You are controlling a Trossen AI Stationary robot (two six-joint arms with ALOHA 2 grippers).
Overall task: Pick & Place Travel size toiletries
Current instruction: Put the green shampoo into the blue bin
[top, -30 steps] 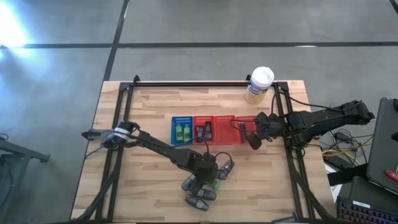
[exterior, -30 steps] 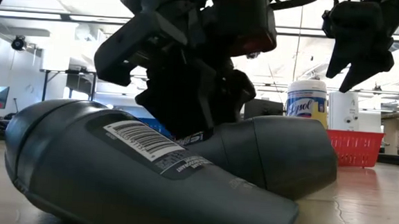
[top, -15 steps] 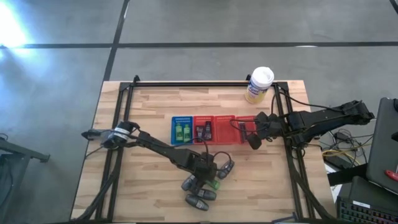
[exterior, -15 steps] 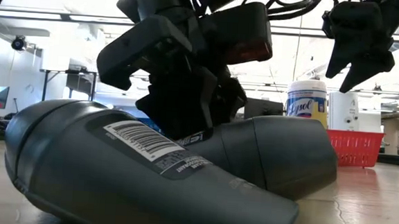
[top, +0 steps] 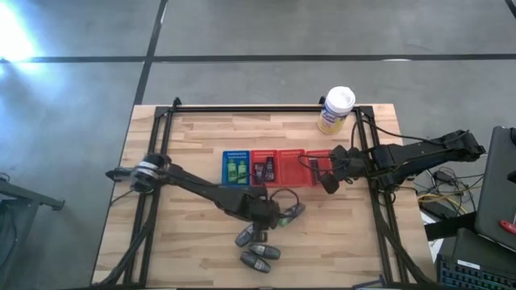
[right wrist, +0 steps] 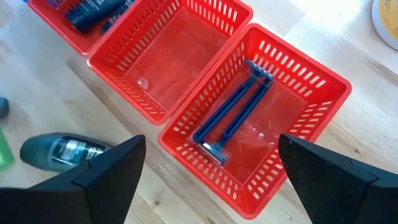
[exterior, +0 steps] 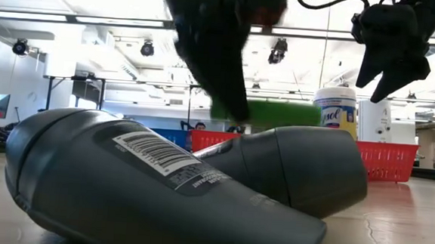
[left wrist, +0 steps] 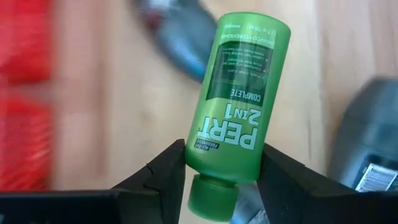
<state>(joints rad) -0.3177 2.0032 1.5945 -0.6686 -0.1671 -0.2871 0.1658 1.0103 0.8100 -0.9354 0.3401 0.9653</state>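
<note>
My left gripper [top: 272, 214] hangs over the near middle of the table, shut on a bright green Pert bottle [left wrist: 241, 93]. In the low view the bottle [exterior: 272, 112] floats level above the grey oval containers [exterior: 161, 175]. Several grey containers [top: 256, 248] lie on their sides on the wood below and beside it, and one more [top: 292, 212] lies toward the right. My right gripper [top: 329, 182] waits open above the rightmost red tray [right wrist: 283, 118], which holds thin blue razors [right wrist: 233, 115]. My left gripper pinches the green bottle between its two fingers [left wrist: 163, 177] at the shoulder beside the cap [left wrist: 213, 199]. The fingers come from above and lie across the bottle. The bottle is lifted clear of the table and sits about level, its body [left wrist: 245, 74] reaching out past the fingers.
A row of slotted trays crosses the table's middle: a blue one [top: 236, 167] with green bottles, then red ones [top: 278, 167], one holding dark tubes [right wrist: 93, 9]. A tall yellowish canister [top: 336, 109] stands at the far right edge. Bare wood lies left of and near the pile.
My left gripper has risen and drawn slightly toward the far edge, carrying the green bottle up out of the grey containers; the bottle now hangs clear above them. The right arm has kept still.
</note>
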